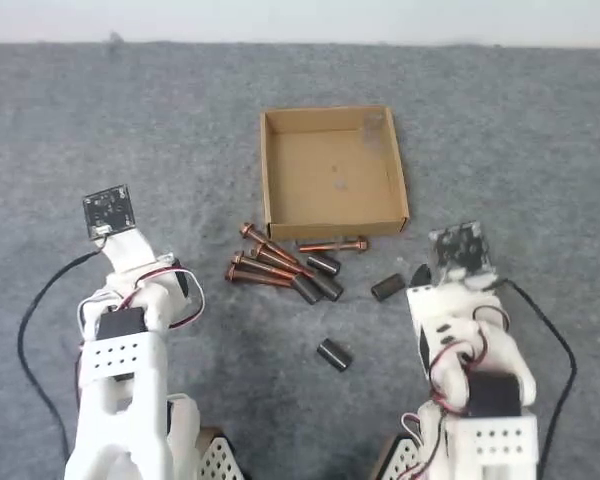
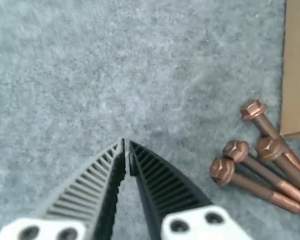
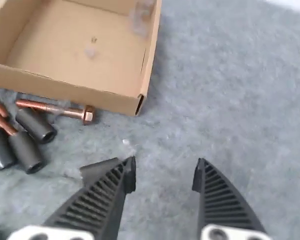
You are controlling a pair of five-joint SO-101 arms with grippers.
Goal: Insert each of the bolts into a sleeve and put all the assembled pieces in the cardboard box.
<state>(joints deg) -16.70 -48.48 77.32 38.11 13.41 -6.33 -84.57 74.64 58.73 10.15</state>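
Note:
The open cardboard box [image 1: 272, 170] lies at the table's middle back, with nothing in it. Several copper bolts [image 1: 265, 262] lie fanned out in front of its left corner, and one bolt [image 1: 333, 244] lies along its front wall. Black sleeves [image 1: 323, 265] lie by the bolt tips, one sleeve [image 1: 387, 287] is off to the right and another [image 1: 334, 354] lies nearer the front. My left gripper [image 2: 126, 145] is shut and empty over bare carpet, left of the bolt heads [image 2: 236, 149]. My right gripper [image 3: 165, 170] is open and empty, near the box's front right corner [image 3: 140, 102].
Grey carpet covers the whole table [image 1: 500, 130]. The left arm [image 1: 130, 330] and the right arm [image 1: 470, 360] stand at the front corners, with free carpet between them around the lone sleeve. A pale wall edge runs along the back.

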